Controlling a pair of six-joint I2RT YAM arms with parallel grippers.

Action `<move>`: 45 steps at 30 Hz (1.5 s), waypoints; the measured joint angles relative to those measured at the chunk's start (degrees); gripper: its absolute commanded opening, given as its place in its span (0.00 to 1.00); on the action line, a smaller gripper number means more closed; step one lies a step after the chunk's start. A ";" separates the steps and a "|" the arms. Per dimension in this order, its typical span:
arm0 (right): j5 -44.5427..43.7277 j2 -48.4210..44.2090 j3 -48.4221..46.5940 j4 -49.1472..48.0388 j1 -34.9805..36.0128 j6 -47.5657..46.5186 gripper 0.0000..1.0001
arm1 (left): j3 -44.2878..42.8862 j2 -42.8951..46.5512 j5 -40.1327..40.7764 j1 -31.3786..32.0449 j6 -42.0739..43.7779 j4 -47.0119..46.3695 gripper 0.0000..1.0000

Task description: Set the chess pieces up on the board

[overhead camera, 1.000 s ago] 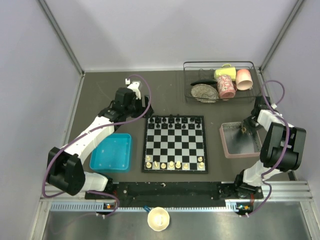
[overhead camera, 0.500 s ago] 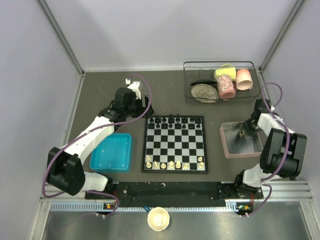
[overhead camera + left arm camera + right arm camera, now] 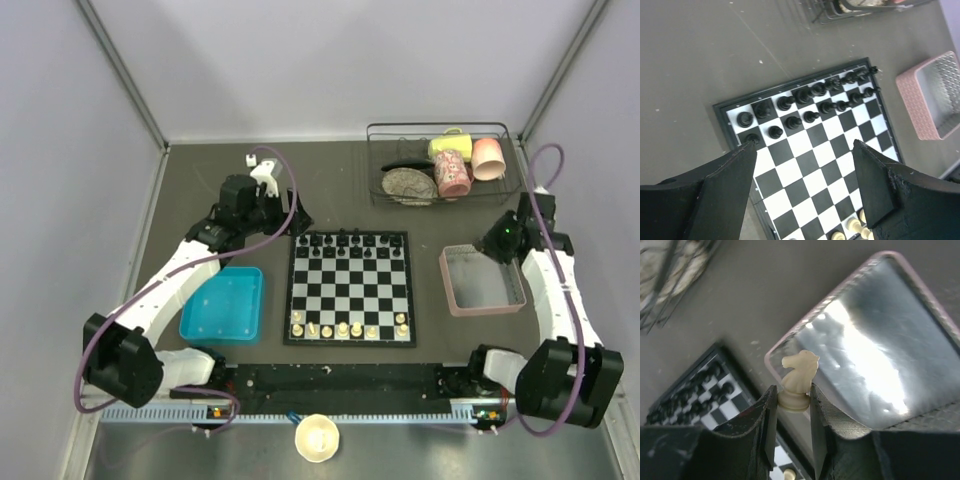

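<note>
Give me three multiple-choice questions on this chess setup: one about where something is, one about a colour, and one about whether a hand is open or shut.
1. The blue tray lies:
A) left of the board
B) right of it
C) on it

2. The piece in the right hand is:
A) black
B) cream
C) red

3. The left hand is:
A) shut on a pawn
B) shut and empty
C) open

Answers:
1 A: the top view shows it beside the board's left edge.
2 B: the right wrist view shows it is cream, with a knight's shape.
3 C: the left wrist view shows it spread wide with nothing in between.
</note>
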State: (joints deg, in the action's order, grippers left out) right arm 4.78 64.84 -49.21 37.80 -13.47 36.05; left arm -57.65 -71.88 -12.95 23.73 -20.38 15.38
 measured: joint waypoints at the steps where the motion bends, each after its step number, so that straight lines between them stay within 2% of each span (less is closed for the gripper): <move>1: 0.24 -0.20 -0.96 0.39 1.57 -1.03 0.00 | -0.02 0.04 -1.27 0.02 -0.55 -0.11 0.82; 3: -0.13 -0.20 -3.30 0.74 6.21 -2.60 0.00 | -0.02 0.04 -3.78 0.04 -1.60 -0.63 0.82; 9: -1.62 1.53 -12.22 -1.88 25.90 -7.19 0.00 | -1.18 0.28 -11.52 0.07 -5.75 -2.84 0.82; 15: 1.70 2.10 -14.45 -5.49 36.63 -15.61 0.00 | -1.05 4.00 -12.37 0.00 -8.94 -4.31 0.82; 19: 7.39 0.42 -13.22 -7.65 43.95 -22.27 0.00 | -1.01 5.42 -14.84 -0.07 -11.30 -6.56 0.82; 28: 17.03 -11.61 -4.74 -14.60 45.99 -27.10 0.00 | 0.04 4.79 -23.30 0.00 -15.85 -12.07 0.77; 35: 20.52 -12.68 -3.65 -16.57 46.16 -27.52 0.00 | 0.13 1.29 -28.00 3.52 -19.02 -18.62 0.72; 39: 21.94 -12.66 -3.65 -17.22 46.38 -27.50 0.00 | 0.13 1.09 -29.68 6.12 -20.00 -21.53 0.65; 45: 22.62 -12.66 -3.65 -17.27 46.99 -27.56 0.00 | -0.13 0.24 -29.90 9.14 -20.37 -24.33 0.62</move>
State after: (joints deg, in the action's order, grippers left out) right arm 27.40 52.18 -52.86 20.53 33.52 8.49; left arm -57.78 -71.64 -42.85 32.86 -40.75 -8.95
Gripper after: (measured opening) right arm 0.282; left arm 0.640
